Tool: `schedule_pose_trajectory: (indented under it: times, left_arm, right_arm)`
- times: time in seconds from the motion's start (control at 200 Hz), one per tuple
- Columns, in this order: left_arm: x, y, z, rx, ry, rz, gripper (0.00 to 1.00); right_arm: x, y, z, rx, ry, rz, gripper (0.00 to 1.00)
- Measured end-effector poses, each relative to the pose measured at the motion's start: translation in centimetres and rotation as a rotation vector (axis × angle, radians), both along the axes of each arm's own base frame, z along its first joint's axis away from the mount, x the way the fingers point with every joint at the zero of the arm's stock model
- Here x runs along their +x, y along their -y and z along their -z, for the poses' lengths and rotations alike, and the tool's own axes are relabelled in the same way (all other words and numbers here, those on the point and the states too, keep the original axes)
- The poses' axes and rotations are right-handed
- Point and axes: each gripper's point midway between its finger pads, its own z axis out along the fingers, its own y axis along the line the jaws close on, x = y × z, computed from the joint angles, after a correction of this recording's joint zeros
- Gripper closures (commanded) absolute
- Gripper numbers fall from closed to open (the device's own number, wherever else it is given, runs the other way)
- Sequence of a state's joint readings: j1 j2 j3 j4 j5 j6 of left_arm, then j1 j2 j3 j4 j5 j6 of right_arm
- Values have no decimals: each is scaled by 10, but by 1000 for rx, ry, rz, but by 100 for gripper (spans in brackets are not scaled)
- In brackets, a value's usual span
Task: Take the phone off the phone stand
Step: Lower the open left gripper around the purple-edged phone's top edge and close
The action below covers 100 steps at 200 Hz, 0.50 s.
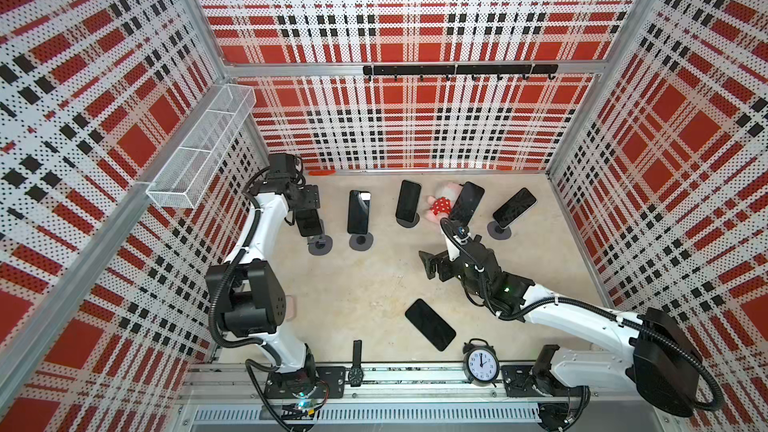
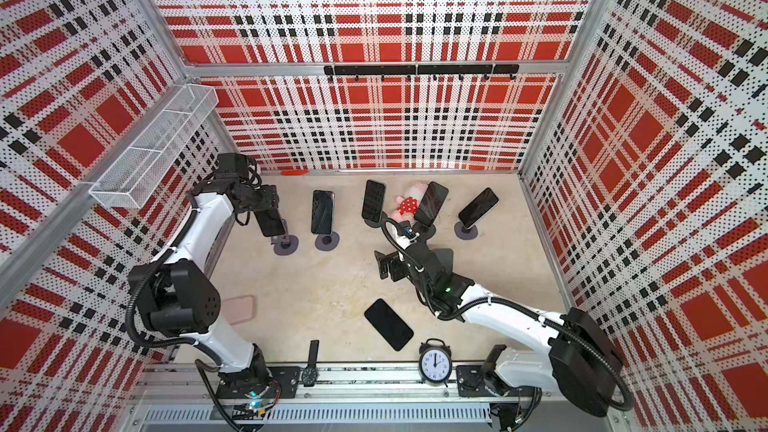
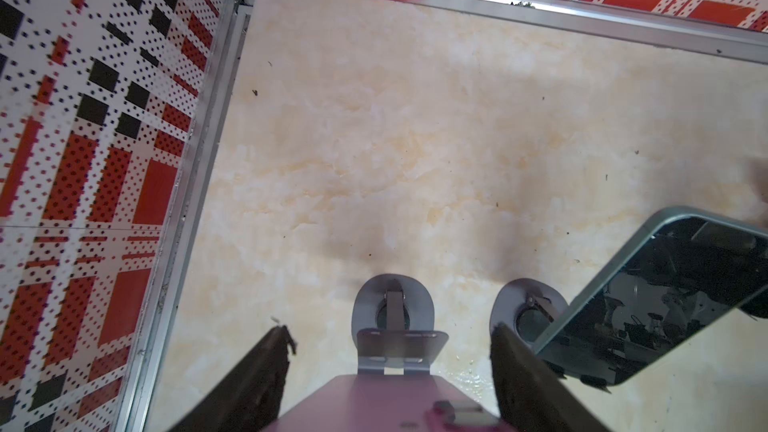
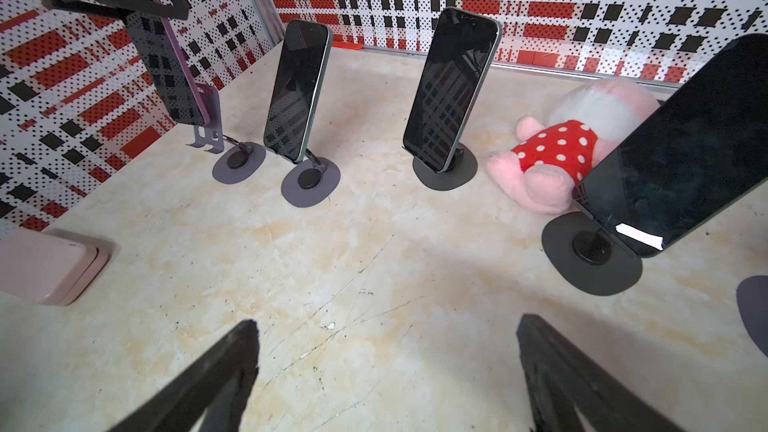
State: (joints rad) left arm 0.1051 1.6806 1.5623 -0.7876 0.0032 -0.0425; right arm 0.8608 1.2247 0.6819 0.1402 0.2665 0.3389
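My left gripper point(image 1: 308, 214) is shut on the top end of a purple phone point(image 3: 374, 405), dark screen facing the room. The phone hangs tilted just above the leftmost phone stand point(image 3: 392, 342), apart from its empty grey cradle. In the right wrist view the same phone point(image 4: 166, 72) shows above that stand point(image 4: 239, 160). My right gripper point(image 4: 388, 324) is open over bare table near the middle, with nothing between its fingers.
Several other phones stand on stands in a row: point(image 1: 358, 211), point(image 1: 408, 201), point(image 1: 467, 201), point(image 1: 514, 207). A pink plush toy point(image 1: 440, 203) lies among them. A black phone point(image 1: 430, 324) lies flat, with an alarm clock point(image 1: 481, 363) and a watch point(image 1: 356, 363) nearer the front and a pink case point(image 2: 237, 309) off at the left.
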Motion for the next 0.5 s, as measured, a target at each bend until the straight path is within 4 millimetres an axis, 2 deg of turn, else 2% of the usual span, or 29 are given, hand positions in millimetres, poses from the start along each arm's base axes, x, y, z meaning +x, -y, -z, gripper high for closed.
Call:
schedule_pose_trajectory:
  times: [0.12,0.501]
  left_arm:
    - [-2,0,-3,1,5,-2,35]
    - [-1,0,3,-2,-14,-2,39]
  right_arm:
    - [0,0,1,-3,-2,0,0]
    - [0,0,1,-3,-3,0,0]
